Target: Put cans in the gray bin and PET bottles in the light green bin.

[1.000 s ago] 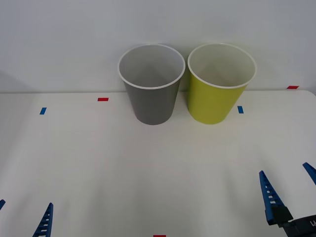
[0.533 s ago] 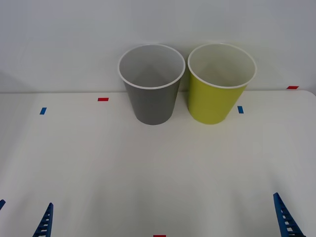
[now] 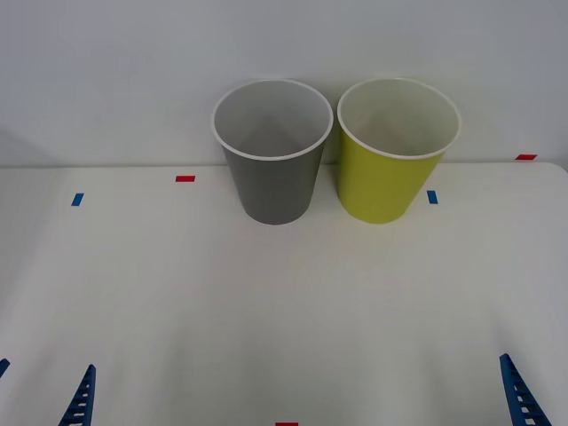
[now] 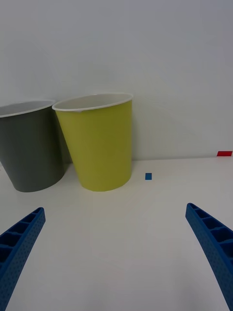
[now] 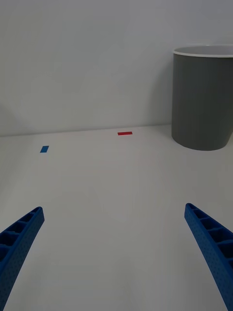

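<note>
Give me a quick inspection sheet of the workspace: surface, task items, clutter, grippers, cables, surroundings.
Surface: white table with small red and blue tape marks.
Job's things: gray bin and light green bin upright, side by side at the far edge, gray to the robot's left.
Clutter: nothing seen.
Grippers: left gripper open, raised at the near left edge; right gripper open, raised at the near right edge.
Cables: nothing seen.
Surroundings: plain white wall behind the bins.
</note>
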